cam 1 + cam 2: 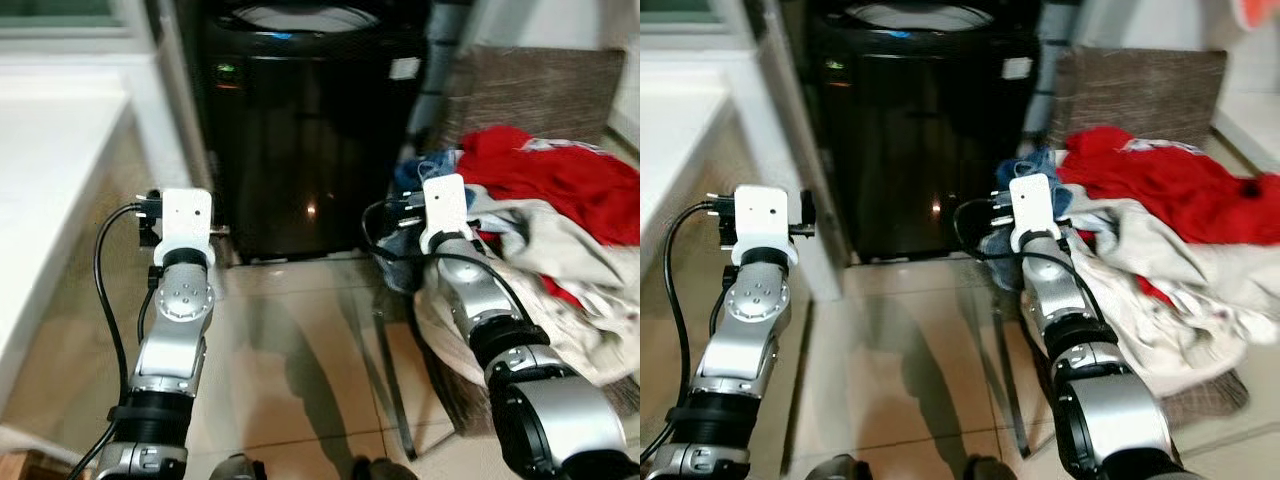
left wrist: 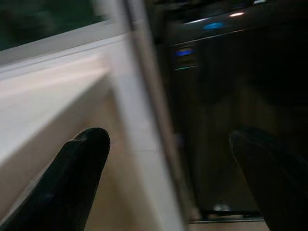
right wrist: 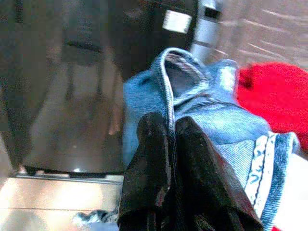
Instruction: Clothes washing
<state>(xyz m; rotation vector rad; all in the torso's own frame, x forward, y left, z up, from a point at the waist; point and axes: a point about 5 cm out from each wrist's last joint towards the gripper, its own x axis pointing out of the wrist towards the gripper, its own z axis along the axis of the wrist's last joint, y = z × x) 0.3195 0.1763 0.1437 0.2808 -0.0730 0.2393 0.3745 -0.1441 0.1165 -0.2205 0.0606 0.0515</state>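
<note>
A black top-loading washing machine point(image 1: 300, 130) stands straight ahead with small lights lit on its panel. To its right a pile of clothes lies on a brown chair point(image 1: 540, 85): a red garment point(image 1: 560, 175), a beige one point(image 1: 560, 260) and a blue denim piece point(image 3: 202, 106) at the pile's near left edge. My right gripper point(image 3: 171, 122) is shut on a fold of the denim, at the edge of the pile. My left gripper point(image 2: 168, 139) is open and empty, held up in front of the machine's left corner; its fingers point(image 2: 72, 178) stand wide apart.
A white counter point(image 1: 50, 150) runs along the left, with a white post point(image 1: 165, 110) between it and the machine. Beige tiled floor point(image 1: 300, 350) lies between my arms. The chair's thin metal leg point(image 1: 390, 380) stands on the floor beside my right arm.
</note>
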